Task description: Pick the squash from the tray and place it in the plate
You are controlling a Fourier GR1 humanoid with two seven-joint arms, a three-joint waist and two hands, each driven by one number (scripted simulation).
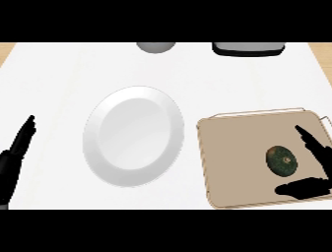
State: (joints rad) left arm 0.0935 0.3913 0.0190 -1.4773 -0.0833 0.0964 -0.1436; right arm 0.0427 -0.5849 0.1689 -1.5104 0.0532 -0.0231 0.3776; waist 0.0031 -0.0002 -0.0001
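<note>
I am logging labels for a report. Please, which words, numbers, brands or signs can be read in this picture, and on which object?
None: no readable text shows.
Squash: no label.
Tray: plain.
Plate: plain white.
Dark object and grey object at the far edge: no visible marking.

Partly seen: edges, overlaps and cut-offs

At the far edge of the counter, a grey rounded object and a dark, grey-topped item are both cut by the view's top, so what they are cannot be told. The right hand hides the tray's right rim and near right corner, and its wrist runs out at the right edge. The thumb lies over the tray near the squash; whether it touches is unclear. The left hand shows edge-on, its forearm cut off below.
</note>
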